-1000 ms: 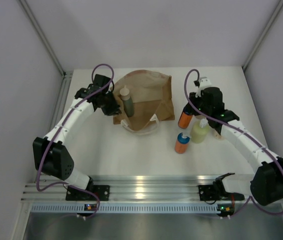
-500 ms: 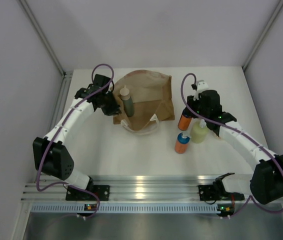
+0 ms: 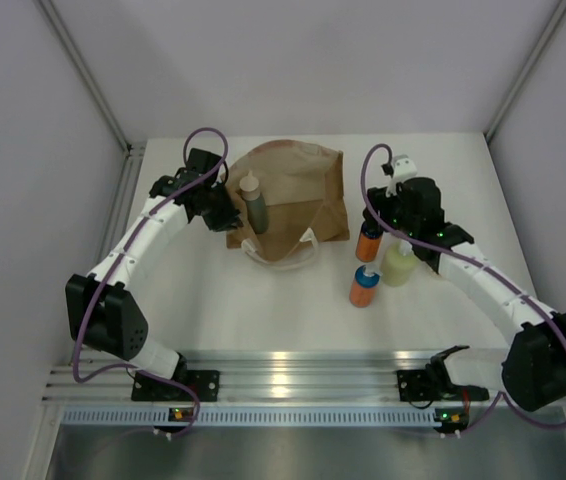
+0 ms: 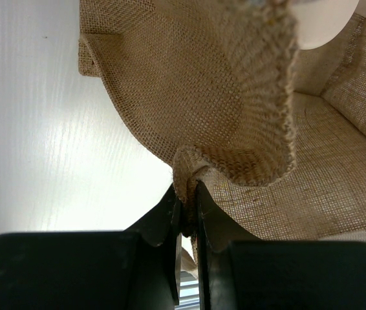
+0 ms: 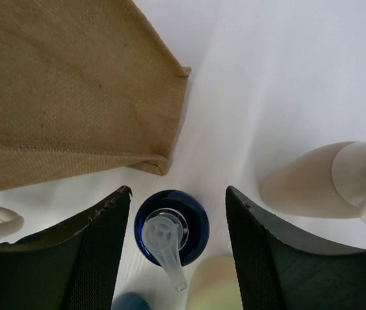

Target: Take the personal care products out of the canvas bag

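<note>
The canvas bag [image 3: 298, 190] stands open at the back centre with its white rope handles [image 3: 283, 258] toward me. My left gripper [image 3: 225, 214] is shut on the bag's mouth edge [image 4: 187, 169] and holds it up. A dark grey-green bottle [image 3: 256, 211] with a pale top sits in the opening. My right gripper [image 3: 378, 218] is open and straddles the blue cap [image 5: 172, 227] of an upright orange bottle [image 3: 368, 241] without touching it. A second orange bottle [image 3: 364, 286] and a yellow-green bottle [image 3: 399, 263] stand next to it. A cream bottle [image 5: 319, 184] shows right of the gripper.
The table's white surface [image 3: 213, 300] is bounded by grey walls on the left, right and back. An aluminium rail [image 3: 293, 370] with the arm bases runs along the near edge. The three standing bottles are close together under my right arm.
My right gripper has shifted slightly left and back over the orange bottle, which stays standing in place. My left arm and the bag have not moved.
</note>
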`<state>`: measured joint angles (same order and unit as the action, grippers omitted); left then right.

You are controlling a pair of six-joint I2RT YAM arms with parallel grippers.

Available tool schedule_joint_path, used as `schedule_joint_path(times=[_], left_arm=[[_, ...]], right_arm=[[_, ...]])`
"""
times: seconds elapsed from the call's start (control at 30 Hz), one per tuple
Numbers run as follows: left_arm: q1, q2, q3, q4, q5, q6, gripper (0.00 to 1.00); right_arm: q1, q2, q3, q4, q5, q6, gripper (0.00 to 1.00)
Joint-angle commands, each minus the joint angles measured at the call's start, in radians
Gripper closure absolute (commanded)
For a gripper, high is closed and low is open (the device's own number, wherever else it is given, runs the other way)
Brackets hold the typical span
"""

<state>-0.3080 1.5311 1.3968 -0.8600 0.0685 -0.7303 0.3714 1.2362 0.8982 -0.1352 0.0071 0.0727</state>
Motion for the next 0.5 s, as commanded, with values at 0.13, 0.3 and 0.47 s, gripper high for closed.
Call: schedule_joint_path(times=[0.13, 0.3, 0.47], left_arm=[[0.012, 0.015, 0.002, -0.027, -0.029, 0.006, 1.0], [0.012, 0.008, 0.002, -0.027, -0.038, -0.007, 1.0], [0.015, 0.001, -0.001, -0.027, -0.05, -0.012, 1.0]], right_arm=[[0.029, -0.075, 0.179, -0.006, -0.002, 0.024, 0.38], [0.057, -0.067, 0.268, -0.029, -0.085, 0.071, 0.38], [0.118, -0.018, 0.35, -0.04, -0.118, 0.127, 0.38]])
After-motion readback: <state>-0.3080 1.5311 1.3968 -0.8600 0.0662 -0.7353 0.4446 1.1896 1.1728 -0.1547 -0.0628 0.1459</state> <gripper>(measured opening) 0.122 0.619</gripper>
